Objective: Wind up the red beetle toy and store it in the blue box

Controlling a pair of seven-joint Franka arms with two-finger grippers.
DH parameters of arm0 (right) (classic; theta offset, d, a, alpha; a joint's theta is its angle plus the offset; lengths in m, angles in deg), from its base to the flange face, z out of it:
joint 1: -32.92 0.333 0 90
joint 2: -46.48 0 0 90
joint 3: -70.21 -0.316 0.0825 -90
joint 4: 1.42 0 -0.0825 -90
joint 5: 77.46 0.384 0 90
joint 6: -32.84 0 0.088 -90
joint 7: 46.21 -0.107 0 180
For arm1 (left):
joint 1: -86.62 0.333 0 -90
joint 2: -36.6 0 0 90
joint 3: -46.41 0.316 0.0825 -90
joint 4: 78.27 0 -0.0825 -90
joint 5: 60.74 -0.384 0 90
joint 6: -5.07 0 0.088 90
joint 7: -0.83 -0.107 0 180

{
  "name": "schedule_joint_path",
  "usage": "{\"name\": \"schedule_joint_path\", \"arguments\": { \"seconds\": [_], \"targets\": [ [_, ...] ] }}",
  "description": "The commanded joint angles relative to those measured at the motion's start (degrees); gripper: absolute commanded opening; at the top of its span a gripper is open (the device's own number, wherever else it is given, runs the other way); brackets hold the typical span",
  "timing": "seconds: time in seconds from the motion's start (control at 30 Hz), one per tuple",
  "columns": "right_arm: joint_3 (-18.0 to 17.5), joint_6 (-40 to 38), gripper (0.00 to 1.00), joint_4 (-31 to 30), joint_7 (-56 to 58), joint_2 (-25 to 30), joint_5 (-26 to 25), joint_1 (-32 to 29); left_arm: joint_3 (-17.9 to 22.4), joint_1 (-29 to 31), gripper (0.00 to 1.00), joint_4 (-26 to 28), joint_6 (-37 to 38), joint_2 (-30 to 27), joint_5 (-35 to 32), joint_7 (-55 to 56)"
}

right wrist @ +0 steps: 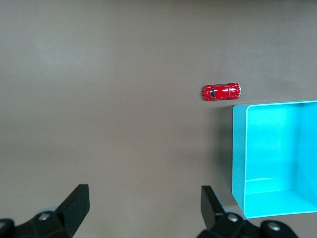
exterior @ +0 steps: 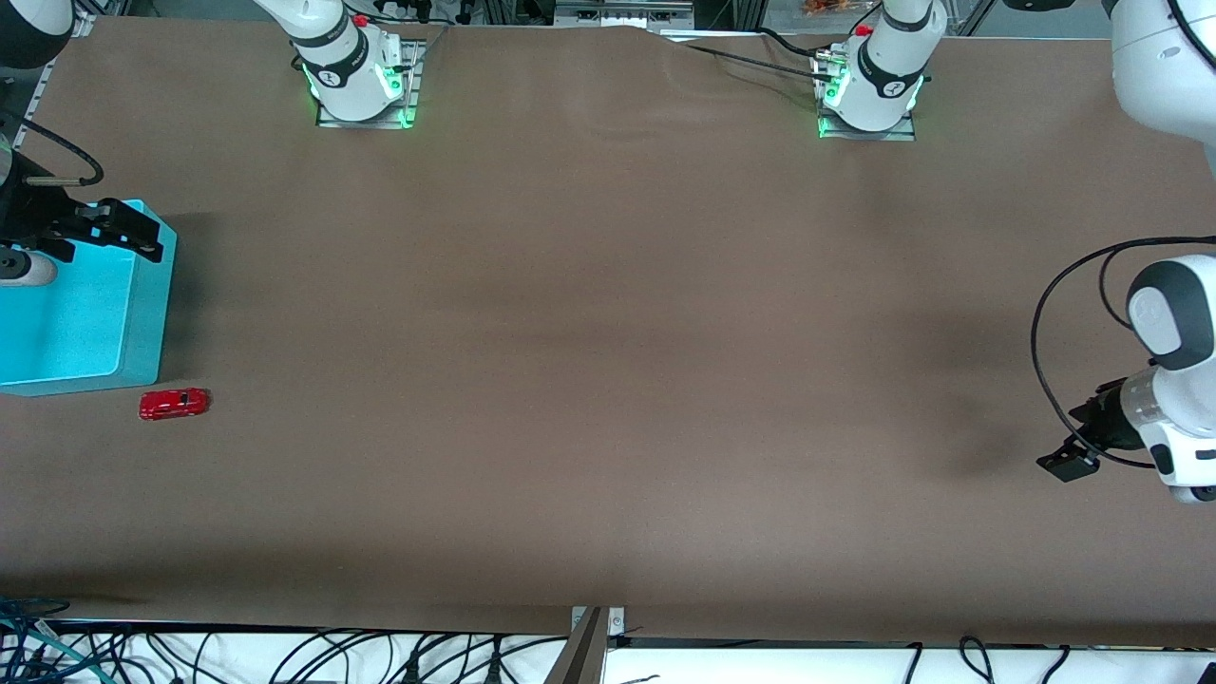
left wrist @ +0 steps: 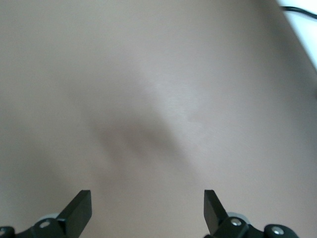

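The red beetle toy (exterior: 174, 404) (right wrist: 221, 91) stands on the brown table, just nearer to the front camera than the blue box (exterior: 147, 313) (right wrist: 239, 158), at the right arm's end of the table. The box holds nothing that I can see. My right gripper (exterior: 128, 231) (right wrist: 144, 191) hangs open over the box's farther corner and the table beside it, with nothing between its fingers. My left gripper (exterior: 1069, 464) (left wrist: 147, 196) is open and empty over bare table at the left arm's end, far from the toy.
The brown mat (exterior: 608, 332) covers the whole table. The right arm's base (exterior: 356, 76) and the left arm's base (exterior: 869, 90) stand along the edge farthest from the front camera. Cables (exterior: 285, 655) lie below the table's nearest edge.
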Motion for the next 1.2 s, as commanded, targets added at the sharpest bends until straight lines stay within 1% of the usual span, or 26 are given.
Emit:
{"name": "schedule_joint_path", "arguments": {
  "seconds": [0.0,0.1,0.27,0.4,0.6,0.73,0.87,1.07,1.17],
  "targets": [
    [-0.1,-0.8,1.0,1.4,-0.3,-0.6,0.5,-0.3,-0.4,0.0,1.0,-4.2,2.6,0.2,-1.0,-5.2],
    [-0.1,-0.6,1.0,1.4,-0.3,-0.6,0.7,-0.4,-2.0,0.3,1.0,-4.2,2.8,-0.4,-1.5,-7.2],
    [-0.1,-0.8,1.0,1.3,-0.1,-0.7,0.7,-0.4,-2.2,0.3,1.0,-4.3,5.3,-2.5,-1.5,-12.5],
    [-0.1,-0.9,1.0,1.2,0.2,-0.7,0.7,-0.4,-2.6,-0.1,1.0,-4.9,7.8,-4.7,-1.3,-14.3],
    [0.0,-1.2,1.0,1.1,-0.3,-1.6,0.7,-0.4,-7.3,0.8,1.0,-5.0,10.6,-7.1,-1.6,-14.4],
    [0.0,-0.7,1.0,0.2,-0.2,-2.3,0.0,-0.6,-9.2,1.6,1.0,-4.7,12.9,-9.7,-1.6,-16.0],
    [1.3,-1.6,1.0,-0.6,0.7,-2.2,0.3,-1.0,-9.4,2.0,1.0,-4.6,16.2,-11.6,-1.3,-22.1],
    [1.6,1.4,1.0,-4.6,-0.5,-1.7,0.3,-1.0,-9.4,1.7,1.0,-4.2,18.3,-12.3,-1.2,-22.8],
    [2.8,3.4,1.0,-6.3,-2.3,-1.3,0.3,-1.0,-9.4,1.7,1.0,-4.2,19.3,-12.3,-1.2,-22.8]
  ]
}}
